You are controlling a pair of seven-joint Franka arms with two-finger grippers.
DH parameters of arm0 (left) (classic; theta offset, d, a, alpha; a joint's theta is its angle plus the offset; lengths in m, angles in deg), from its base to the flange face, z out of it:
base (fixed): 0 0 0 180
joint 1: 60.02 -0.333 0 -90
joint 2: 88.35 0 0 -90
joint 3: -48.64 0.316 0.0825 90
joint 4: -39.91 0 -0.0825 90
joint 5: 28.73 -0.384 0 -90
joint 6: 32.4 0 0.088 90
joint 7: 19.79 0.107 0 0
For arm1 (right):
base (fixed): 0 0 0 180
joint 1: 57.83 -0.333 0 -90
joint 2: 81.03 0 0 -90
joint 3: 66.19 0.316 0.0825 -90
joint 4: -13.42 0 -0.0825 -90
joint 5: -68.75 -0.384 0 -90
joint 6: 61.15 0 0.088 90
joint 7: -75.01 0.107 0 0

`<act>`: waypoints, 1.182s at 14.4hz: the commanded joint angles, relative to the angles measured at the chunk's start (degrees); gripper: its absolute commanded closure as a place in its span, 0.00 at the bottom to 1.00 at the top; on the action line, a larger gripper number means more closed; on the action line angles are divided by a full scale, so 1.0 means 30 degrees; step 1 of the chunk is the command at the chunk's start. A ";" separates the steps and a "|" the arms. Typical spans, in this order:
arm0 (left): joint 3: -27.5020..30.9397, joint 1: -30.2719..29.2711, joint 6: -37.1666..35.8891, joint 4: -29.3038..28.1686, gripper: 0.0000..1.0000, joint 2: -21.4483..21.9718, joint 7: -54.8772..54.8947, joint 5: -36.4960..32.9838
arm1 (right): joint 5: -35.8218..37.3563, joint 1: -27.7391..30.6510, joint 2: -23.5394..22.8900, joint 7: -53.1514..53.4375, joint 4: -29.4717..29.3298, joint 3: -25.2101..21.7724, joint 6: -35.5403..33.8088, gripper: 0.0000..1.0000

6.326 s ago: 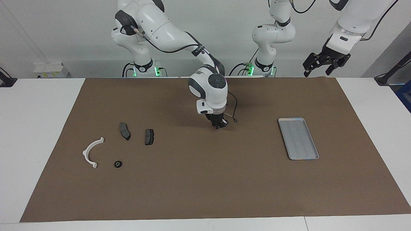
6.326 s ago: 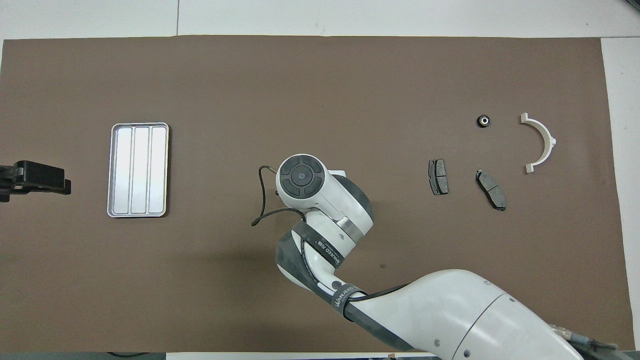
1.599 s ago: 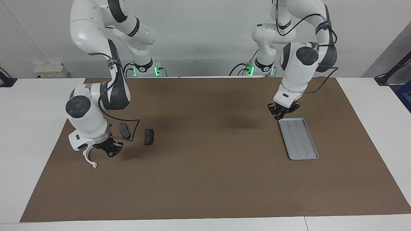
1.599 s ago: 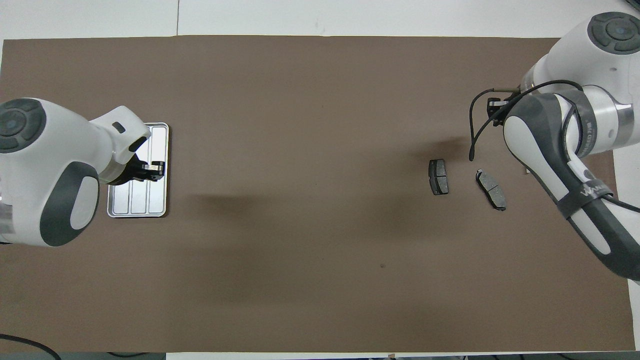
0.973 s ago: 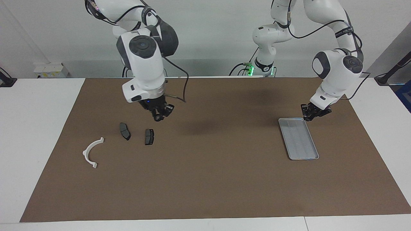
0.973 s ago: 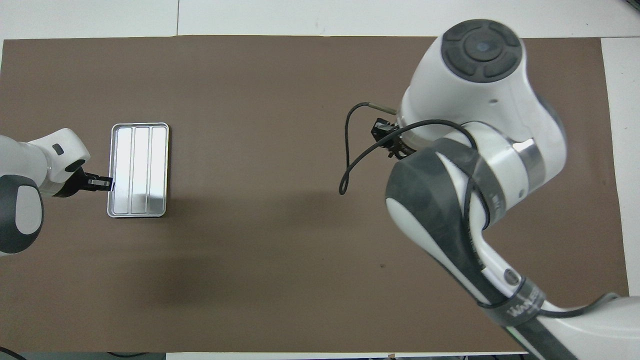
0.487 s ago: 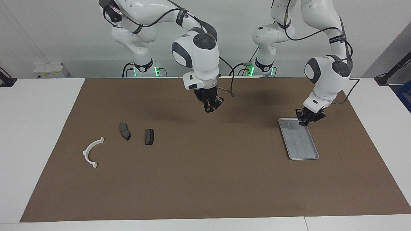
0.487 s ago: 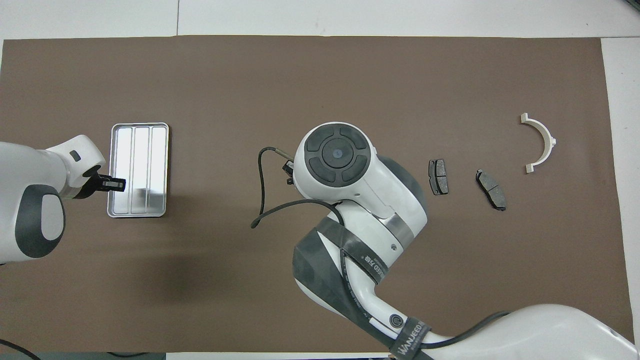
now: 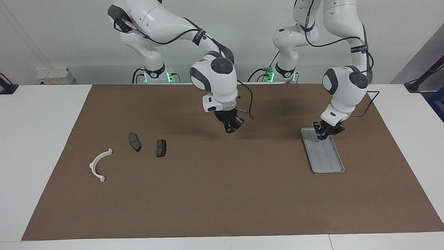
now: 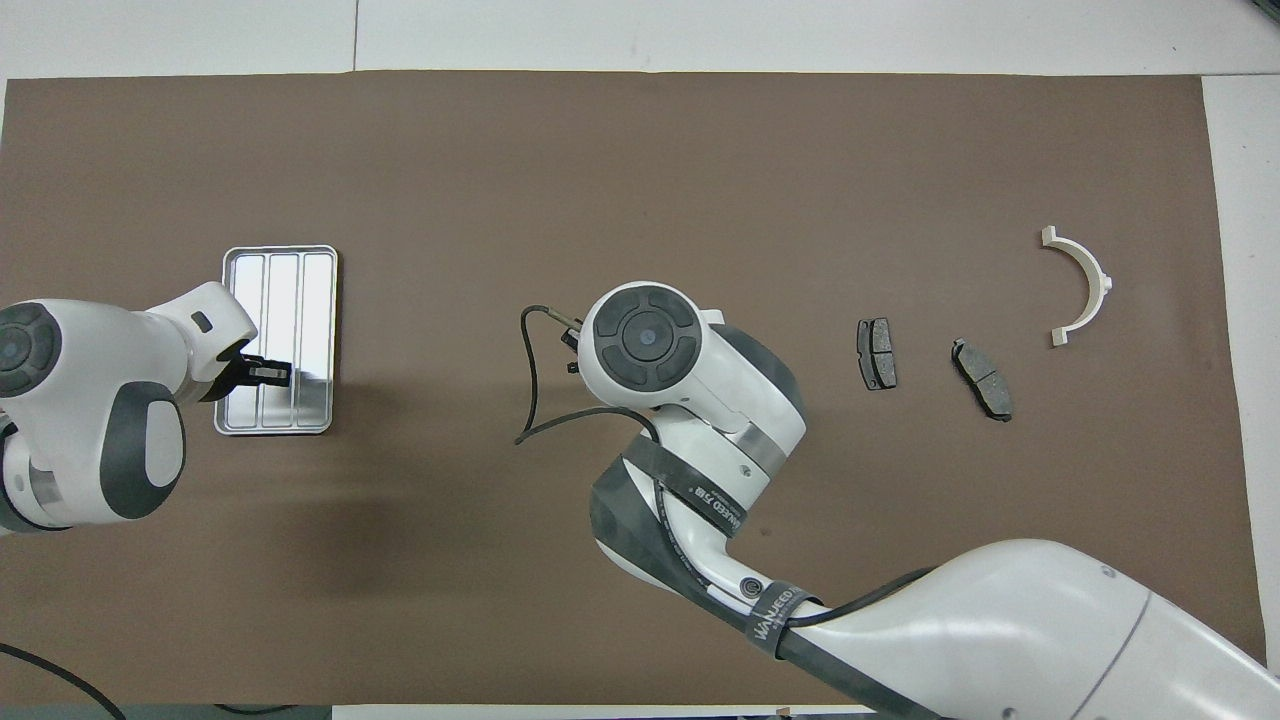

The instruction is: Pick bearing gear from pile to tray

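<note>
Fingers of our right gripper [image 9: 231, 129], carried from the pile to mid-table, look clamped on the small black gear, now gone from beside the white half-ring [image 9: 99, 164]; our left gripper's [image 9: 323, 134] are slightly apart over the tray [image 9: 327, 160].

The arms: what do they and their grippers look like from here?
Both arms have glossy white shells with dark grey joint bands and round grey caps. The left gripper and right gripper are black, each with a loose black cable looping off the wrist. A band reads WANJEED.
</note>
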 commanded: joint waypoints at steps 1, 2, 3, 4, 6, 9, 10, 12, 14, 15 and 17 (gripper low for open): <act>0.0220 0.0346 0.0628 -0.0568 1.00 0.0032 -0.0045 0.0322 | 0.2040 -0.0189 -0.1822 0.1365 -0.0355 0.0021 0.0892 1.00; 0.0220 0.0230 0.0510 -0.0597 1.00 0.0119 0.0131 0.0322 | 0.2303 -0.0363 -0.2115 0.1366 -0.0385 -0.0066 0.0835 1.00; 0.0249 0.0112 0.0422 -0.0597 1.00 0.0149 0.0538 0.0322 | 0.3089 -0.0568 -0.2292 0.1308 -0.0385 -0.0444 0.0544 1.00; 0.0249 -0.0034 0.0218 -0.0597 1.00 0.0237 0.1036 0.0322 | 0.3242 -0.0599 -0.2323 0.1307 -0.0385 -0.0593 0.0426 1.00; 0.0249 -0.0503 0.0040 -0.0597 1.00 0.0296 0.1742 0.0322 | 0.3272 -0.0599 -0.2323 0.1278 -0.0385 -0.0594 0.0191 1.00; 0.0249 -0.0504 0.0244 -0.0597 1.00 0.0267 0.1656 0.0322 | 0.3186 -0.0570 -0.2323 0.1395 -0.0385 -0.0594 0.0278 0.98; 0.0249 -0.0504 0.0274 -0.0597 1.00 0.0267 0.1627 0.0322 | 0.3127 -0.0570 -0.2294 0.1424 -0.0385 -0.0652 0.0162 0.43; 0.0249 -0.0416 0.0303 -0.0597 1.00 0.0208 0.1481 0.0322 | 0.3068 -0.0570 -0.2294 0.1570 -0.0966 -0.0653 -0.0684 0.00; 0.0249 -0.0387 0.0304 -0.0626 1.00 0.0208 0.1451 0.0322 | 0.3097 -0.0366 -0.2178 0.1571 -0.1700 -0.0536 -0.1651 0.00; 0.0249 -0.0329 0.0304 -0.0656 1.00 0.0208 0.1451 0.0322 | 0.3126 -0.0220 -0.2090 0.1484 -0.1993 -0.0478 -0.2004 0.00; 0.0249 -0.0299 0.0333 -0.0656 1.00 0.0179 0.1421 0.0322 | 0.3039 0.0364 -0.1448 0.1280 -0.2259 -0.0274 -0.2446 0.00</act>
